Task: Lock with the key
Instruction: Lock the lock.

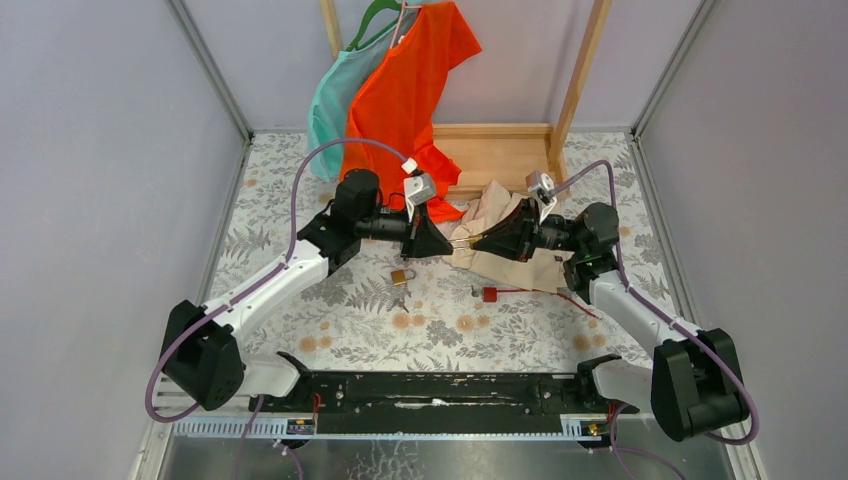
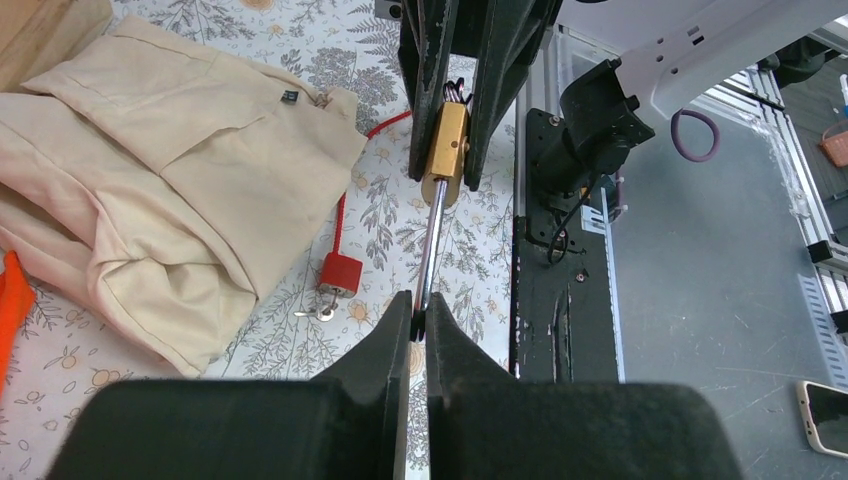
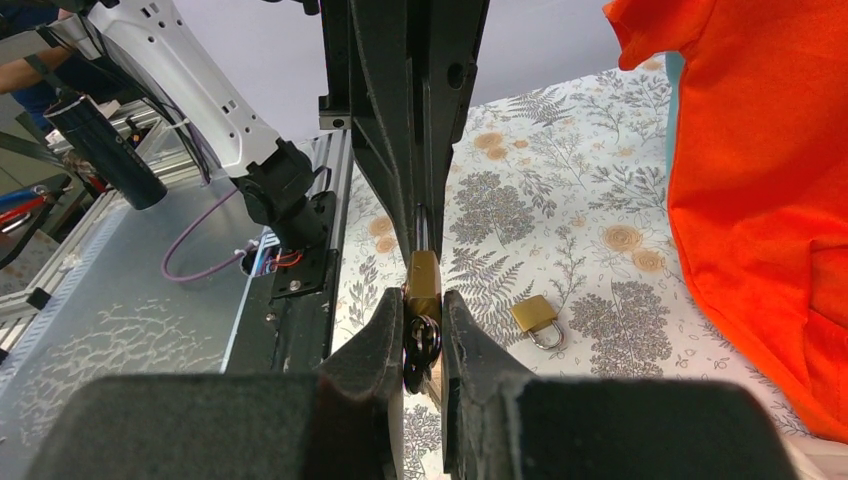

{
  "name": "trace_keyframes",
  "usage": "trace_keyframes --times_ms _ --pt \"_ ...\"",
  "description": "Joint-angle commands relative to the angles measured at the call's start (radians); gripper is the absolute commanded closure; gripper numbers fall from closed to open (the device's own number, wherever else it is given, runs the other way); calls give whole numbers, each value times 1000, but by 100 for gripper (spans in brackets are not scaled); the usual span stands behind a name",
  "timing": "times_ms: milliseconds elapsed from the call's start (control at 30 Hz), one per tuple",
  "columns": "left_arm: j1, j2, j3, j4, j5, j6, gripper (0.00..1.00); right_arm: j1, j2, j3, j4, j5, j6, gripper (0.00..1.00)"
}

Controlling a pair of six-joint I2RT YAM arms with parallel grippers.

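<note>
A brass padlock with a long silver shackle (image 1: 463, 241) hangs in the air between my two grippers. My left gripper (image 1: 447, 243) is shut on the end of the shackle (image 2: 432, 235); its tips show in the left wrist view (image 2: 421, 315). My right gripper (image 1: 480, 240) is shut on the brass body (image 3: 424, 280), with a dark key ring (image 3: 420, 345) and key between its pads; its tips show in the right wrist view (image 3: 424, 322). The body also shows in the left wrist view (image 2: 447, 150), clamped by the right fingers.
A small brass padlock (image 1: 401, 275) lies on the floral table; it also shows in the right wrist view (image 3: 537, 320). A red padlock (image 1: 490, 294) with a key and red cord lies right of it. A beige garment (image 1: 500, 215), an orange shirt (image 1: 410, 90) and a wooden rack (image 1: 500, 150) stand behind.
</note>
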Motion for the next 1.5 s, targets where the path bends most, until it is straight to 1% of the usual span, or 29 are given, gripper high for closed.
trace_keyframes --times_ms 0,133,300,667,833,1467 --pt "-30 -23 30 74 31 1 100 44 -21 21 -94 2 -146 100" --pt "-12 -54 7 77 98 17 100 45 -40 43 -245 -9 -293 100" --pt "6 -65 21 85 155 -8 100 49 -28 41 -284 -38 -356 100" --pt "2 -41 68 18 125 33 100 96 -5 41 -287 -35 -361 100" --pt "-14 -36 79 -24 72 78 100 122 1 42 -280 -14 -353 100" --pt "-68 2 96 -65 30 127 100 161 16 43 -242 7 -327 100"
